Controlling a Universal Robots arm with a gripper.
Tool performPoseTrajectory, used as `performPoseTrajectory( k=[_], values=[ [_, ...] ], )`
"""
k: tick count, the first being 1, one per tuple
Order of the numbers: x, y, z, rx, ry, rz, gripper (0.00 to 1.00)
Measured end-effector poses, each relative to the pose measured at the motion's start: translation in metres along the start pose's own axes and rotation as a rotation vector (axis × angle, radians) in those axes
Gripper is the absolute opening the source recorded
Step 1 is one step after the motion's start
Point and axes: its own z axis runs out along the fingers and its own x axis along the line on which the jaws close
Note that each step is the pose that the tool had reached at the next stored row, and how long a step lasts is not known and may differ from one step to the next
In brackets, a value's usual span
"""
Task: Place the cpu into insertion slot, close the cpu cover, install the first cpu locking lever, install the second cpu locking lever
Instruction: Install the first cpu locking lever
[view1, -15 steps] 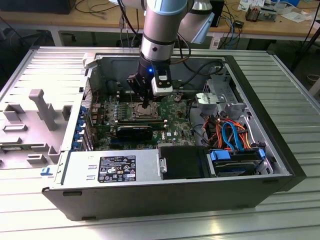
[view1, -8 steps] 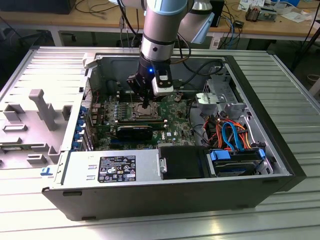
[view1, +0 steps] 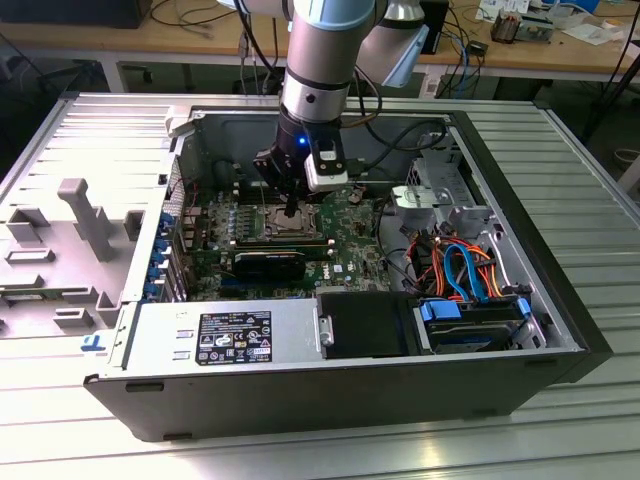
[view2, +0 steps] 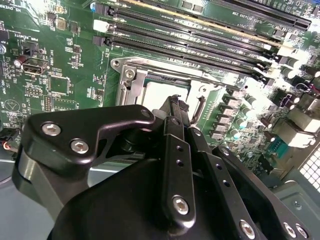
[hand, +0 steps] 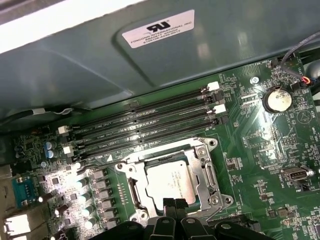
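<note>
The cpu (hand: 172, 182) lies in the insertion slot (hand: 131, 166) on the green board, its silver top showing through the window of the cpu cover (hand: 202, 167). The cover lies flat over it. In the second wrist view the cpu (view2: 159, 93) and the cover (view2: 136, 80) sit just past my fingertips. My gripper (hand: 175, 205) is shut, with its two black tips pressed together at the socket's edge and nothing visibly between them. In the exterior view the gripper (view1: 290, 212) points straight down onto the slot (view1: 283, 224) inside the open computer case.
Long black memory slots (hand: 145, 127) run beside the socket, close to the grey case wall (hand: 150, 60). A coin battery (hand: 278, 100) sits on the board. A power supply (view1: 225, 335), a drive bay (view1: 470, 325) and orange and blue cables (view1: 460, 265) fill the case's near side.
</note>
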Motion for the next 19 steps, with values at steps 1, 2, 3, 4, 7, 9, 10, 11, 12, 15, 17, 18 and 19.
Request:
performPoseTrajectory(
  k=[1,2,3,4,7,9,10,11,12,15,17,18,19],
  values=[
    [0.0000,0.0000,0.0000,0.0005,-0.0002,-0.005,0.11],
    [0.0000,0.0000,0.0000,0.0009,-0.0003,-0.008,0.11],
    [0.0000,0.0000,0.0000,0.0015,-0.0004,-0.012,0.11],
    [0.0000,0.0000,0.0000,0.0020,-0.0005,-0.016,0.11],
    [0.0000,0.0000,0.0000,0.0028,-0.0008,-0.023,0.11],
    [0.0000,0.0000,0.0000,0.0035,-0.0010,-0.028,0.11],
    [0.0000,0.0000,0.0000,0.0037,-0.0010,-0.030,0.11],
    [0.0000,0.0000,0.0000,0.0043,-0.0012,-0.035,0.11],
    [0.0000,0.0000,0.0000,0.0048,-0.0013,-0.039,0.11],
    [0.0000,0.0000,0.0000,0.0058,-0.0016,-0.047,0.11],
    [0.0000,0.0000,0.0000,0.0063,-0.0017,-0.051,0.11],
    [0.0000,0.0000,0.0000,0.0065,-0.0018,-0.053,0.11],
    [0.0000,0.0000,0.0000,0.0068,-0.0019,-0.055,0.11]
  ],
)
